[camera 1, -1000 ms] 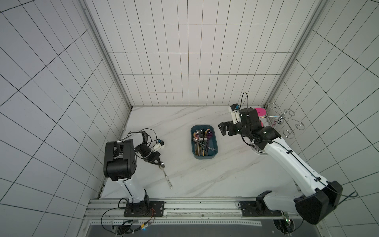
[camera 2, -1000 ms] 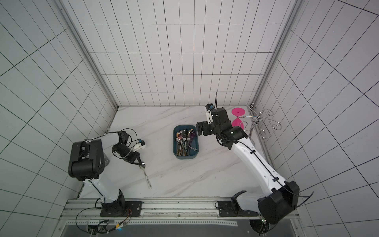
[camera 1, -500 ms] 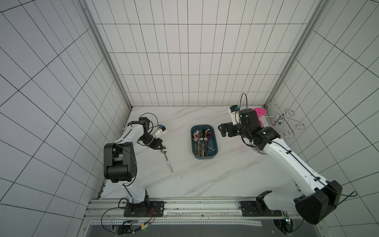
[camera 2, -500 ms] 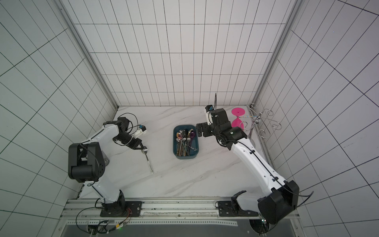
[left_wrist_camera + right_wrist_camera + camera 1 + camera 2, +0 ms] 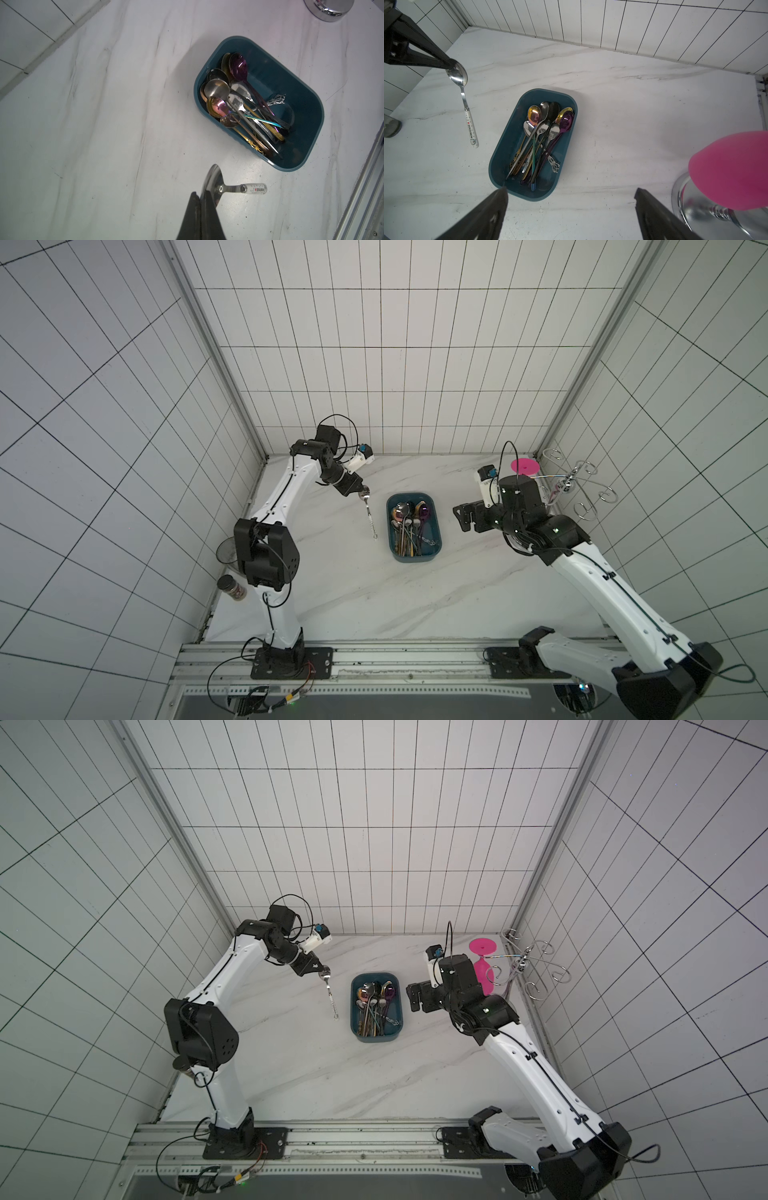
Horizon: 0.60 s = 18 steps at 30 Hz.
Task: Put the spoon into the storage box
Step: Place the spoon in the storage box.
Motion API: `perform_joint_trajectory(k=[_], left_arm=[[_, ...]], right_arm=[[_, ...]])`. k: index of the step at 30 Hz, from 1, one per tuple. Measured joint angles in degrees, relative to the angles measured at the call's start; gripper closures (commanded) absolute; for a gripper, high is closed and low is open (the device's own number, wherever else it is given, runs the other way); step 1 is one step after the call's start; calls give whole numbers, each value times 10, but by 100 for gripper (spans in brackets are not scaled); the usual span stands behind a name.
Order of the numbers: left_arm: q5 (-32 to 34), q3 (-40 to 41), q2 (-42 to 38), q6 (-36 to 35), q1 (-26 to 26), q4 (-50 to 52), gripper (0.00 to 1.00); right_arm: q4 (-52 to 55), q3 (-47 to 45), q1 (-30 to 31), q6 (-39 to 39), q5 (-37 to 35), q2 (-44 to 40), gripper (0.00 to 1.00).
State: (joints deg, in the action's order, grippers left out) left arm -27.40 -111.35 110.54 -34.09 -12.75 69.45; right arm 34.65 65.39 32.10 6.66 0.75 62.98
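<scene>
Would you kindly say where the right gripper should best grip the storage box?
Probably the long wall of the storage box facing the right gripper, pinched from above: its rim is thin and upright, and the spoons lie toward the other side.

Bare marble tabletop (image 5: pixel 353 585) separates the spoon (image 5: pixel 370 516) from the storage box (image 5: pixel 414 559) just to its right; nothing stands between them. Spoons (image 5: pixel 409 522) cover much of the box floor. The right gripper (image 5: pixel 458 519), jaws wide, hovers near the box's right side. A pink goblet (image 5: pixel 481 973) and wire rack (image 5: pixel 572 481) crowd the far-right corner.
</scene>
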Motion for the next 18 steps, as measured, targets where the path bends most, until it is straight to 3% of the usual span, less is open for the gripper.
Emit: perform_joint_trajectory(k=[7, 18], left_arm=[[-16, -53, 12, 0, -62, -12, 100], [-10, -128, 138, 5, -140, -16, 100]], right_arm=[[12, -30, 0, -2, -14, -38, 1], [29, -84, 0, 2, -34, -104, 1]])
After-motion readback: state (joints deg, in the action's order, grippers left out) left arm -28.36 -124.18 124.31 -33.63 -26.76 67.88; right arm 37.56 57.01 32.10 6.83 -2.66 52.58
